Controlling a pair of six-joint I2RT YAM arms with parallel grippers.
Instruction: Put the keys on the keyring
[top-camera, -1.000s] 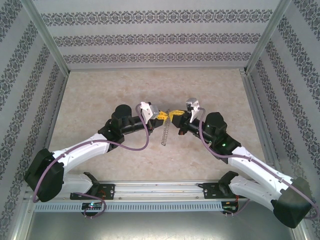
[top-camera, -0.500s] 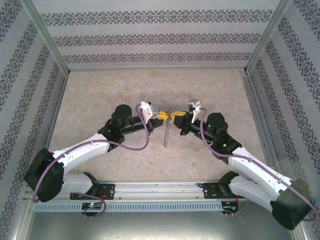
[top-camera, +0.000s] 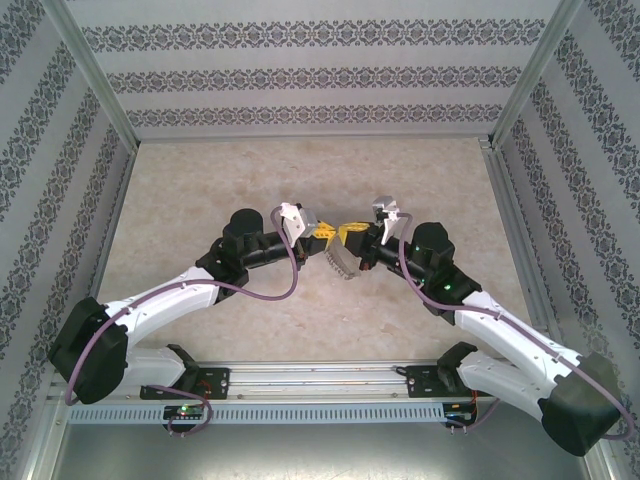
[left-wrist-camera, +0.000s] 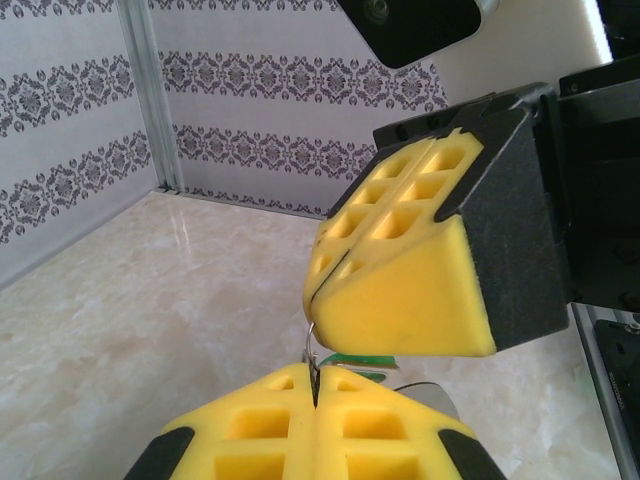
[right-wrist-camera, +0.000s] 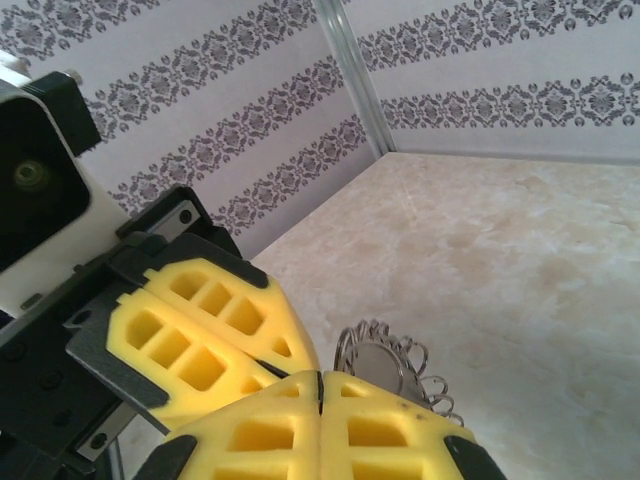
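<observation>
My left gripper (top-camera: 322, 234) and right gripper (top-camera: 349, 234) meet tip to tip above the middle of the table, both shut. The keyring (top-camera: 341, 262) hangs below them as a short grey bunch. In the left wrist view a thin wire of the keyring (left-wrist-camera: 309, 339) rises from my left gripper's (left-wrist-camera: 316, 372) closed seam to the right gripper's (left-wrist-camera: 312, 300) seam. The key's green head (left-wrist-camera: 359, 360) lies flat just behind my left pads; what holds it is hidden. In the right wrist view the keyring's looped rim (right-wrist-camera: 411, 351) sticks out past my right gripper (right-wrist-camera: 320, 378), beside the left gripper (right-wrist-camera: 300, 355).
A round silver disc (right-wrist-camera: 376, 366) sits inside the ring's loops. The beige marble tabletop (top-camera: 200, 180) spreads wide around the arms, framed by metal posts (top-camera: 100, 75) and patterned walls on three sides.
The keyring hung straight down as a long chain; now it has swung up and bunched shorter under the right gripper. The right gripper has barely moved.
</observation>
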